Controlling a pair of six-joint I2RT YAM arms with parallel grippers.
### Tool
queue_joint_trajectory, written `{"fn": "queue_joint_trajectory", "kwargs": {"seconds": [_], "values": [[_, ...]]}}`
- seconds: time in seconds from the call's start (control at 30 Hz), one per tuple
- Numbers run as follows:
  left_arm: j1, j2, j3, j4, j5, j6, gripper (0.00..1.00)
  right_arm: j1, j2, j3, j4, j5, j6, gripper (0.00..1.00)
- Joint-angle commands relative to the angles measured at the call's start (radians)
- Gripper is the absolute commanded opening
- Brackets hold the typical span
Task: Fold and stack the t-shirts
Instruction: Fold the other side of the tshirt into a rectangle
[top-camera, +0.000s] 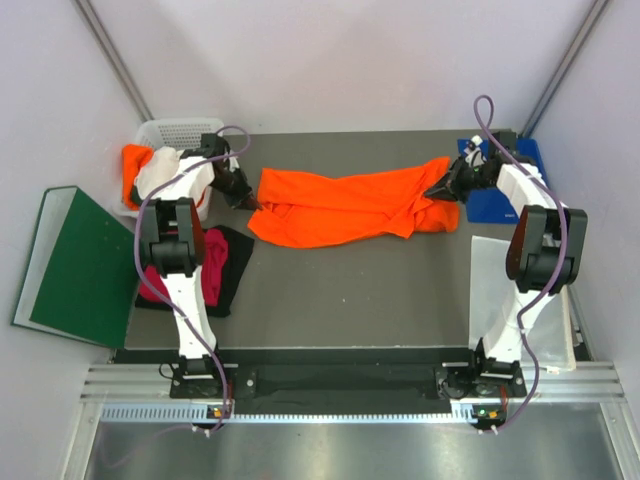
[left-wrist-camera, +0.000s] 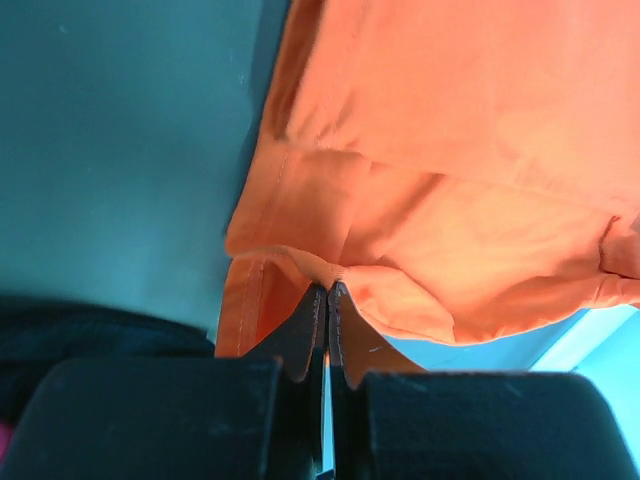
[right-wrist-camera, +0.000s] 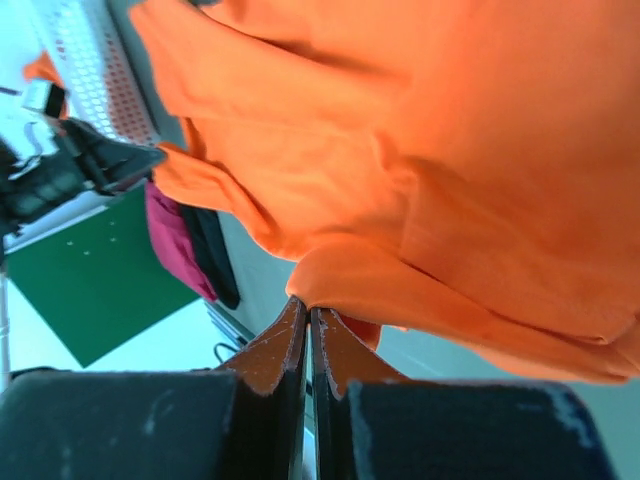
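Jaws clenched on orange shirt (top-camera: 340, 207): left gripper (top-camera: 250, 201) at 9 o'clock, right gripper (top-camera: 436, 190) at 3. Spreading step, I'd say; next needs even pull.

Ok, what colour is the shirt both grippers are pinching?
Bright orange t-shirt, clearest from the top camera.

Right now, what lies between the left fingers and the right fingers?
The orange t-shirt, bunched lengthwise, spans the whole stretch; the left fingers and right fingers each pinch an end. The top view shows it.
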Motion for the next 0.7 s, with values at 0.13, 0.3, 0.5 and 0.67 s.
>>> {"fn": "queue_joint_trajectory", "kwargs": {"seconds": [0.13,0.3,0.5,0.67], "values": [[0.032,0.033,0.068,0.031,0.103,-0.065,0.00,-0.013,0.044,0.082,0.184,-0.105,0.135,0.00],[0.054,0.053,0.068,0.066,0.135,-0.095,0.00,-0.023,0.074,0.061,0.299,-0.124,0.215,0.00],[0.067,0.091,0.109,0.073,0.146,-0.113,0.00,-0.032,0.152,0.082,0.432,-0.131,0.310,0.00],[0.077,0.125,0.127,0.070,0.134,-0.131,0.00,-0.049,0.205,0.140,0.472,-0.131,0.367,0.00]]}}
